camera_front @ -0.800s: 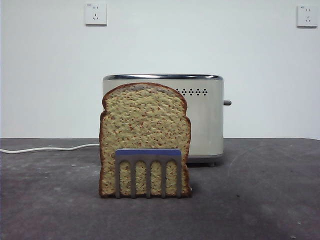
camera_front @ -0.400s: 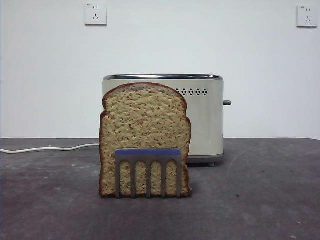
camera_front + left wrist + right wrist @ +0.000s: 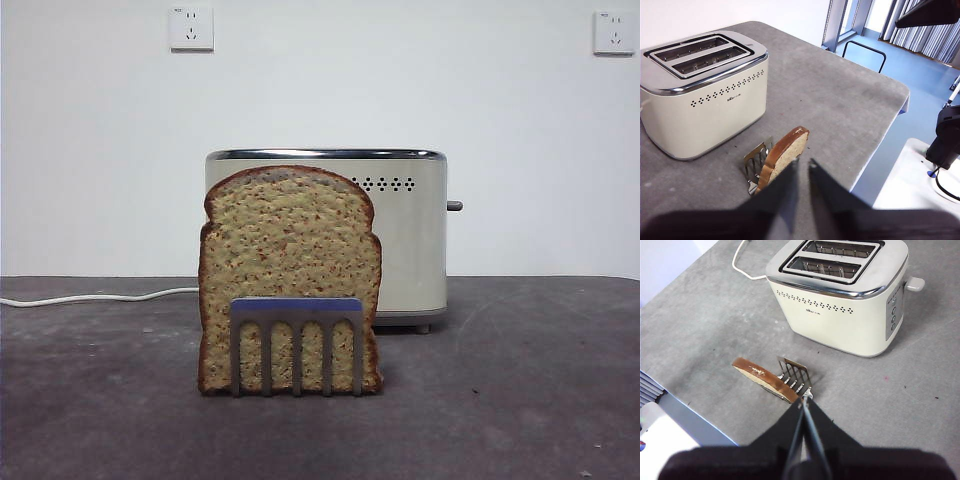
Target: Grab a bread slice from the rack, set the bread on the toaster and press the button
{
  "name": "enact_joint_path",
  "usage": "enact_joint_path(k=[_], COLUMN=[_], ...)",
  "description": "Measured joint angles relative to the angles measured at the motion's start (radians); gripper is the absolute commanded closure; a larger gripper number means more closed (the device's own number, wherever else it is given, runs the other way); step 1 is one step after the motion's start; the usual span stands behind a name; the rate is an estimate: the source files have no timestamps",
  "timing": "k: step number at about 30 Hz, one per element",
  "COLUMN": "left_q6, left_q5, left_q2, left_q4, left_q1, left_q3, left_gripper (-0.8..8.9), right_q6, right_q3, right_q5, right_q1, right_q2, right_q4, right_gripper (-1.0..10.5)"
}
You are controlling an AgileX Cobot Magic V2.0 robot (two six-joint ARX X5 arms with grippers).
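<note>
The slice of bread [image 3: 290, 262] stands upright in the rack [image 3: 297, 312], in front of the toaster [image 3: 415, 240]. The button [image 3: 455, 206] sticks out of the toaster's right end. No gripper shows in the front view. In the left wrist view my left gripper [image 3: 802, 167] hangs above the table, close to the bread [image 3: 786, 152] and rack [image 3: 755, 161], its jaws a narrow gap apart and empty; the toaster [image 3: 705, 95] is beyond. In the right wrist view my right gripper [image 3: 803, 402] is shut and empty above the rack [image 3: 796, 376] and bread [image 3: 760, 372]; the toaster [image 3: 840, 315] and button [image 3: 914, 284] lie beyond.
A white power cord [image 3: 100, 297] runs from behind the toaster to the left; it also shows in the right wrist view [image 3: 742, 260]. The table's edge [image 3: 880, 145] drops to a blue floor near the bread. Two wall sockets [image 3: 191, 28] are on the back wall.
</note>
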Motion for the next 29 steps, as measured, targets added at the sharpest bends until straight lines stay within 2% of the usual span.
enact_joint_path(k=[1,2,3,12,17,29], left_q6=[0.002,0.005,0.005,0.008,0.053,0.182], left_q5=[0.0,0.0,0.0,-0.041,-0.065,-0.364], left_q2=[0.0,0.0,0.0,0.095,0.222,0.576], left_q4=[0.002,0.006,0.013,0.04,0.035,-0.013], left_q1=[0.0,-0.001,-0.004,-0.106,-0.207,-0.498], left_q3=[0.0,0.0,0.0,0.076,0.163,0.335], left_gripper=[2.9,2.29,2.12,2.15,2.15,2.16], right_q6=[-0.001,-0.002,-0.003,-0.008,-0.008,-0.014], right_q3=[0.0,0.0,0.0,0.0,0.0,0.0], right_q5=[0.0,0.0,0.0,0.0,0.0,0.0], right_q1=[0.0,0.0,0.0,0.0,0.0,0.0], right_q2=[0.0,0.001,0.002,0.001,0.002,0.009], right_q4=[0.0,0.0,-0.001,-0.003,-0.003,-0.003], right_gripper=[9.6,9.6,9.6,9.6,9.6,9.6])
